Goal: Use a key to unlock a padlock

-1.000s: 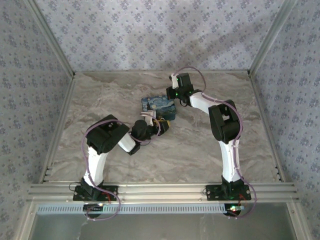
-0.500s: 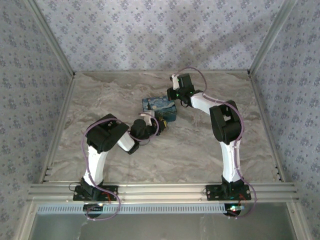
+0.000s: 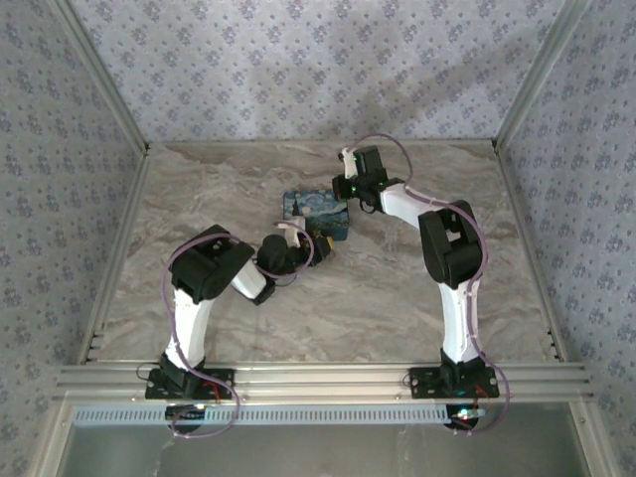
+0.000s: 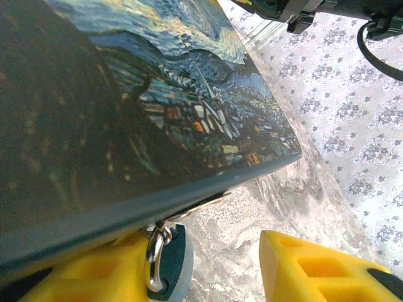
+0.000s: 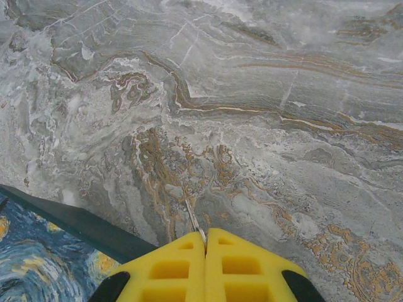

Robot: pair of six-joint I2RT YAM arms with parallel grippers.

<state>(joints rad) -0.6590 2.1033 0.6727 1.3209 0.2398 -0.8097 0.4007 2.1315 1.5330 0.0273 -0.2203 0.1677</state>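
The padlock (image 4: 165, 264) hangs from a metal hasp under the front edge of the blue starry-night box (image 4: 126, 113). It has a silver shackle and a dark teal face with a pale rim. My left gripper (image 4: 214, 261) is open around it: the padlock rests against the left yellow finger (image 4: 82, 277), and the right finger (image 4: 315, 270) stands well apart. From above, the left gripper (image 3: 321, 246) sits at the front of the box (image 3: 313, 207). At the box's far right corner, my right gripper (image 3: 345, 196) is shut on a thin silver key (image 5: 192, 217), whose blade pokes out between the fingertips (image 5: 206, 234).
The marble tabletop (image 3: 397, 288) lies open to the right of and in front of the box. Patterned walls and aluminium posts (image 3: 527, 79) enclose the table. The box's dark edge (image 5: 75, 220) runs just left of the right gripper.
My left gripper has shifted slightly left along the box's front. The right arm has stayed where it was, still holding the key.
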